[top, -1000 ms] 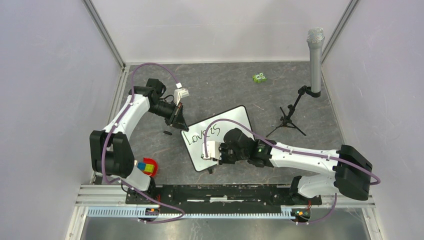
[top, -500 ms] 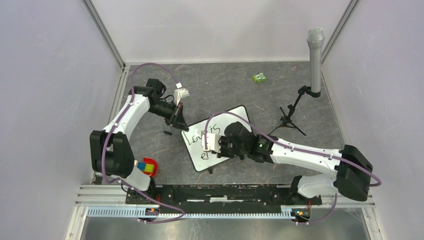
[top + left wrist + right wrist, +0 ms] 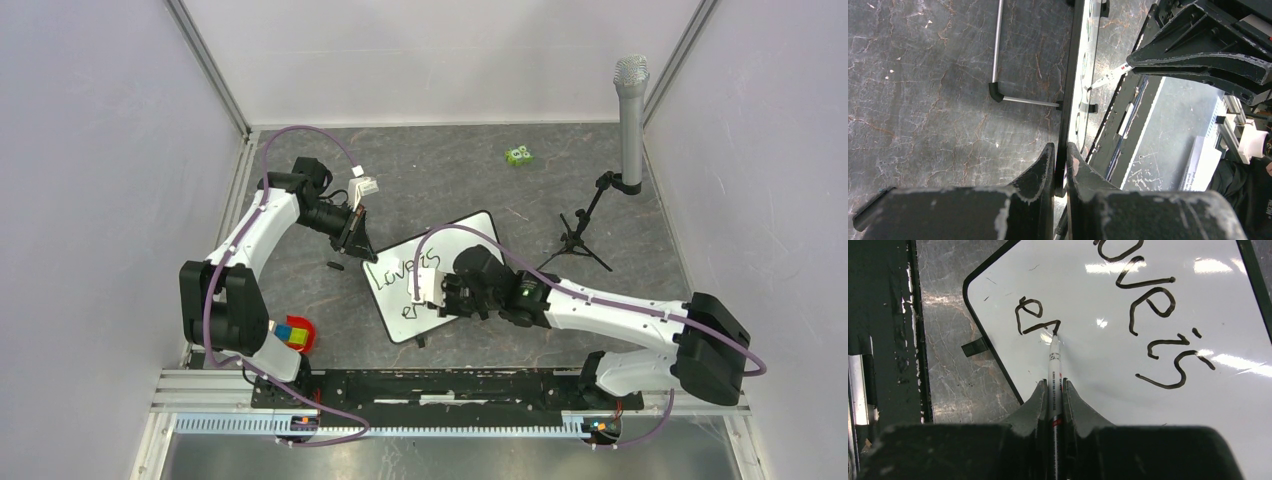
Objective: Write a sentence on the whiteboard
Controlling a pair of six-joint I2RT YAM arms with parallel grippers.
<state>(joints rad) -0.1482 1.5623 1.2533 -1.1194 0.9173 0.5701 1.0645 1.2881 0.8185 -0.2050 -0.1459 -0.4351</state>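
Both closed: L hand [image 3: 1060, 150] pinches whiteboard [image 3: 475, 232] edge, R hand [image 3: 1054, 385] grips marker [image 3: 1054, 357]; sentence [image 3: 1154, 304] partly cut off.

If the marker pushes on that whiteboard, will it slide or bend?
Probably stiff: the whiteboard looks flat inside a black frame, so little bending. It seems thin and likely light, so it could slide on the table; the left gripper pinching its edge should hold it. Its face shows glare, so probably slippery.
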